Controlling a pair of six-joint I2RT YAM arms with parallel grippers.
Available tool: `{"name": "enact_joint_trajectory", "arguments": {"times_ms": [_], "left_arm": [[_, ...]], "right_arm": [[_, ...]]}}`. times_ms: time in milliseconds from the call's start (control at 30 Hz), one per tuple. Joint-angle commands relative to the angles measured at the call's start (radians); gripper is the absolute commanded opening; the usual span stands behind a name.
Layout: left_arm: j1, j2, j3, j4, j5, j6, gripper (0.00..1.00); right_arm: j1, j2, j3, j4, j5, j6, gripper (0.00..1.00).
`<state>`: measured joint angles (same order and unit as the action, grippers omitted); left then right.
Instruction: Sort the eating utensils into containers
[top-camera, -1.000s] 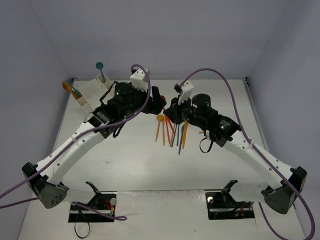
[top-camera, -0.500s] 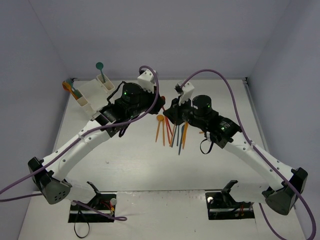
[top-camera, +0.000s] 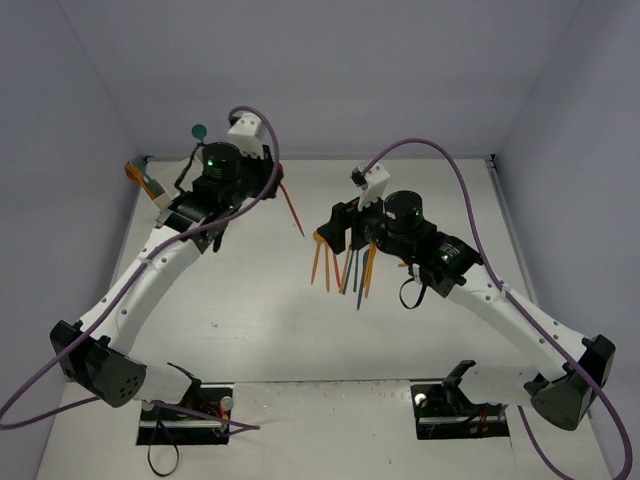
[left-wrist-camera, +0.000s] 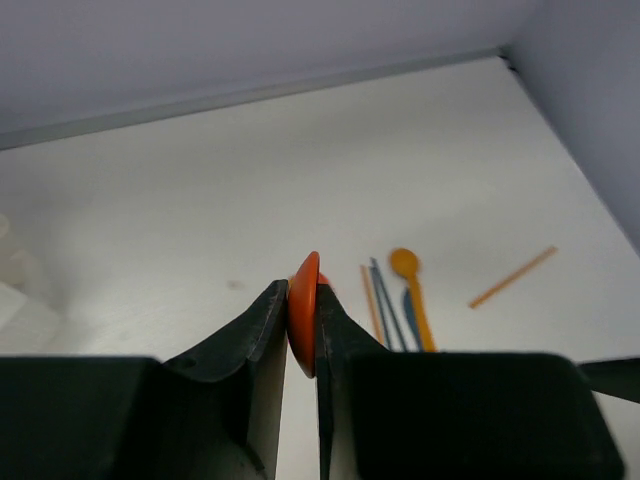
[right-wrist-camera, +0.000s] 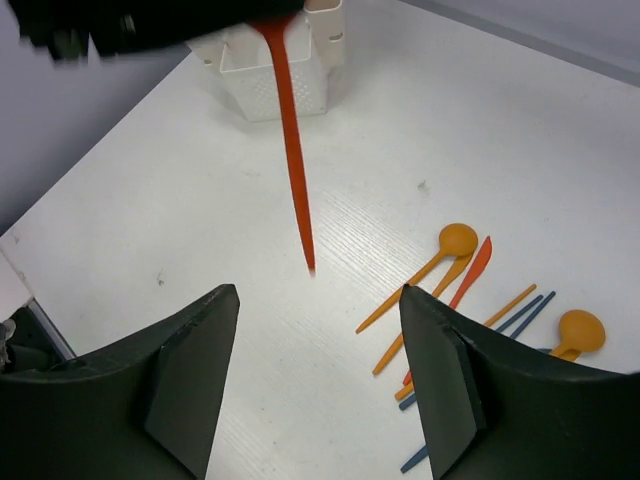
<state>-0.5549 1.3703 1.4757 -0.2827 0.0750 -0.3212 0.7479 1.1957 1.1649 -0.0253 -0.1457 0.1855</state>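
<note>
White tabletop (top-camera: 250, 300) under plain grey walls (top-camera: 320, 70): you look early in the sort. Your left claw (left-wrist-camera: 300, 305) is clamped on the bowl of a red spoon (right-wrist-camera: 292, 140), whose handle hangs down just beside the bins (right-wrist-camera: 262, 85), not yet in one. Your right claw (right-wrist-camera: 315, 300) hangs with fingers apart, well away from the bins, over the pile (top-camera: 345, 265) left to sort. A teal spoon (top-camera: 199, 131) pokes up at the bins, seemingly already placed.
</note>
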Motion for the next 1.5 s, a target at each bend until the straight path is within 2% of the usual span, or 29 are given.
{"name": "enact_joint_trajectory", "arguments": {"times_ms": [0,133,367,633,700,967,1167,1300,1467], "left_arm": [[0.192,-0.017,0.051,0.098,0.060,0.078,0.05],[0.361,0.088,0.135,0.111,0.107,0.133,0.05],[0.586,0.346,0.453,0.140,0.137,0.199,0.05],[0.665,0.622,0.797,0.149,0.125,0.299,0.05],[0.671,0.670,0.840,0.158,0.125,0.313,0.05],[0.673,0.789,0.856,0.233,0.141,0.311,0.05],[0.650,0.785,0.718,0.361,0.164,0.345,0.05],[0.624,0.782,0.663,0.376,0.166,0.410,0.05],[0.622,0.759,0.602,0.391,0.148,0.413,0.06]], "right_arm": [[-0.003,-0.019,-0.020,0.068,0.067,0.003,0.65],[-0.029,-0.025,-0.055,0.067,0.081,0.011,0.68],[-0.105,-0.011,-0.105,0.064,-0.004,0.020,0.68],[-0.190,0.039,-0.114,0.064,-0.071,0.013,0.69],[-0.195,0.051,-0.116,0.062,-0.071,0.014,0.69],[-0.206,0.085,-0.110,0.061,-0.077,0.023,0.69],[-0.215,0.091,-0.112,0.057,-0.073,0.022,0.69],[-0.219,0.097,-0.114,0.056,-0.072,0.022,0.69],[-0.220,0.093,-0.125,0.056,-0.069,0.023,0.69]]}}
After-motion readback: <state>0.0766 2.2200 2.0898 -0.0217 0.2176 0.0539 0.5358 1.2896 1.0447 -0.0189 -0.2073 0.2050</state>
